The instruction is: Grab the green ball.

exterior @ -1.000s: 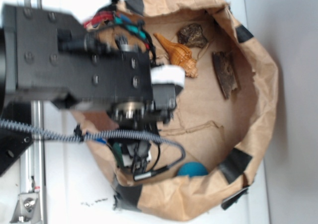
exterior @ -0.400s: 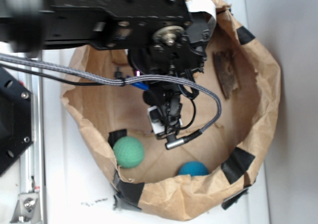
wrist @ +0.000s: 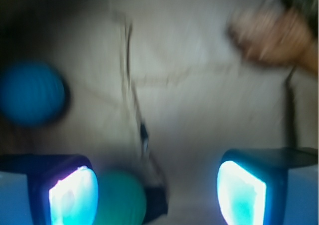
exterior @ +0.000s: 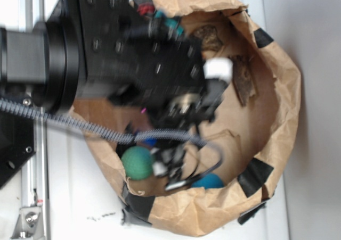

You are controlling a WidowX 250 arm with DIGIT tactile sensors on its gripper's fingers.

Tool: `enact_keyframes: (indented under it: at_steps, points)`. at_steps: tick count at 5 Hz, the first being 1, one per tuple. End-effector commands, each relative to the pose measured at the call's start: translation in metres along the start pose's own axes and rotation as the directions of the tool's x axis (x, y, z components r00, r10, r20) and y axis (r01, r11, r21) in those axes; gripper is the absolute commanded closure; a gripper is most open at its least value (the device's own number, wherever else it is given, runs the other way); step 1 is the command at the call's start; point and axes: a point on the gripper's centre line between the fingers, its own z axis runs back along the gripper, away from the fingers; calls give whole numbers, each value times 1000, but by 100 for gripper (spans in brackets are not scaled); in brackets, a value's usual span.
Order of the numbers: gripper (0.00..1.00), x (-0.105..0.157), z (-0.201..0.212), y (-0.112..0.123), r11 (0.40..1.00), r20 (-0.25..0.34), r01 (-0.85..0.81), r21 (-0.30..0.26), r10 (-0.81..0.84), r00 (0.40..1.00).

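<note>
Right now the gripper (wrist: 157,192) is hanging with fingers (wrist: 72,195) apart — the green ball (wrist: 119,200) is sitting off-centre (hugging the left one).

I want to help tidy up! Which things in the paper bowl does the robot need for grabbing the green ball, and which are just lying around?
Needed:
green ball
end effector, open

Just lying around:
blue ball
bark piece
dark rock
tan shell, blurry

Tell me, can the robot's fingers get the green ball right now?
Probably yes. The fingers are spread open, and the green ball sits just inside the left one with nothing covering it. The blue ball lies apart.
</note>
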Motion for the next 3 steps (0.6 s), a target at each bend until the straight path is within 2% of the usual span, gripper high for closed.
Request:
enact_keyframes:
  at_steps: [1,2,3]
  points:
    - [0,-24,12,-22,998,25,56,-28,-56,998]
    - [0,-19,10,-19,998,25,46,-31,-45,999]
    - [0,-14,11,-16,998,55,53,-40,-51,997]
